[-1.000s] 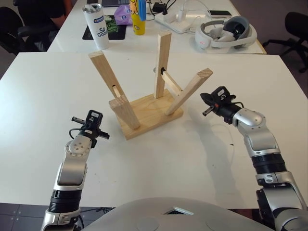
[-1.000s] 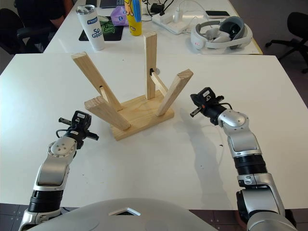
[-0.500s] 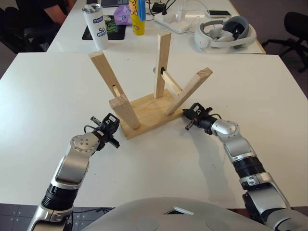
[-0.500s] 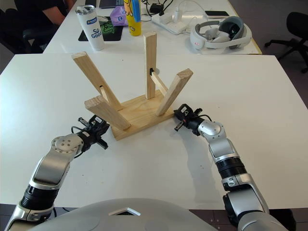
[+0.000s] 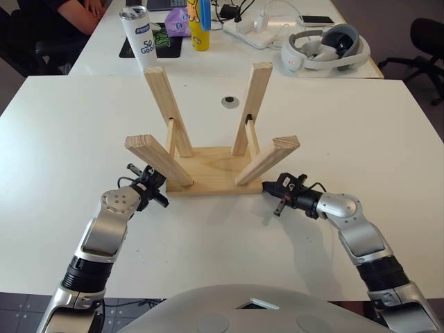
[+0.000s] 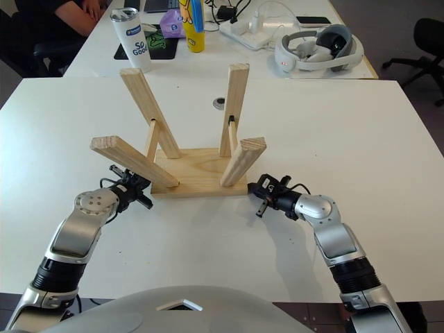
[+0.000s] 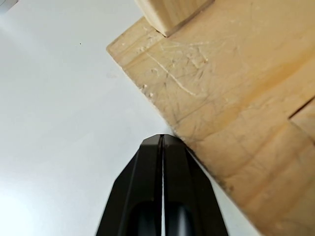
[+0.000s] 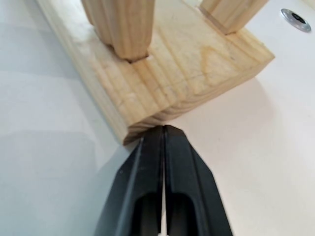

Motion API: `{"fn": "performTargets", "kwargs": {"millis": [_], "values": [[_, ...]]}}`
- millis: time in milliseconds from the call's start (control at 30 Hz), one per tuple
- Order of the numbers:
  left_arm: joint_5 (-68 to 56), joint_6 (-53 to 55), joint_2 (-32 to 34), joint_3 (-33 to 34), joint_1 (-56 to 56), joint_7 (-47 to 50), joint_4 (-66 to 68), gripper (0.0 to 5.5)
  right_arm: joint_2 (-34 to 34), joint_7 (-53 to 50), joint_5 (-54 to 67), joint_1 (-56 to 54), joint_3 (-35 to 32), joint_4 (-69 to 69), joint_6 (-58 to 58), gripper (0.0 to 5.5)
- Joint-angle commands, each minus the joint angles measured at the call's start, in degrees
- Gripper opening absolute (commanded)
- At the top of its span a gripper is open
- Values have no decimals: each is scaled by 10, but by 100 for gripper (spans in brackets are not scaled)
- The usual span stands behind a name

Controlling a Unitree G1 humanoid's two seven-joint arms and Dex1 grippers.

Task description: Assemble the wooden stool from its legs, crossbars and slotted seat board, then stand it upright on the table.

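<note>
The wooden stool lies upside down on the white table, its seat board (image 5: 208, 172) flat and its long side facing me. Its legs (image 5: 165, 111) splay upward, and short crossbars (image 5: 252, 136) join them low down. My left gripper (image 5: 158, 189) is shut, its tip against the board's near left corner; in the left wrist view the left gripper (image 7: 161, 137) touches the board (image 7: 231, 98) edge. My right gripper (image 5: 269, 191) is shut at the near right corner; in the right wrist view the right gripper (image 8: 163, 129) meets the board (image 8: 187, 64) corner. Neither holds anything.
A small metal disc (image 5: 228, 101) is set in the table behind the stool. On the far table stand a white tumbler (image 5: 139, 38), a yellow bottle (image 5: 200, 21) and a headset (image 5: 322, 48). Bare table lies on both sides and toward me.
Both grippers have closed in from the sides onto the board's near corners. The stool has turned on the table, so its long side now faces me square.
</note>
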Motion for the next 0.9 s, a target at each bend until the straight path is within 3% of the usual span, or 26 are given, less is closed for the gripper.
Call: {"fn": "performTargets", "kwargs": {"millis": [33,333,467,633,900], "values": [[-24,-14,-35,-47,11,-19,-5,0,6,21,30,15,8,-61,25,2],[-14,-13,-41,-59,-6,-9,-11,0,-19,0,2,34,-6,-77,44,2],[1,-18,4,-22,17,0,-30,0,-45,-54,-71,36,-16,-43,14,2],[5,-11,58,10,102,-9,-83,0,-43,-69,-73,67,-37,-57,13,2],[-12,-15,25,-30,82,-11,-87,0,-19,-64,-65,57,-17,-59,16,2]]}}
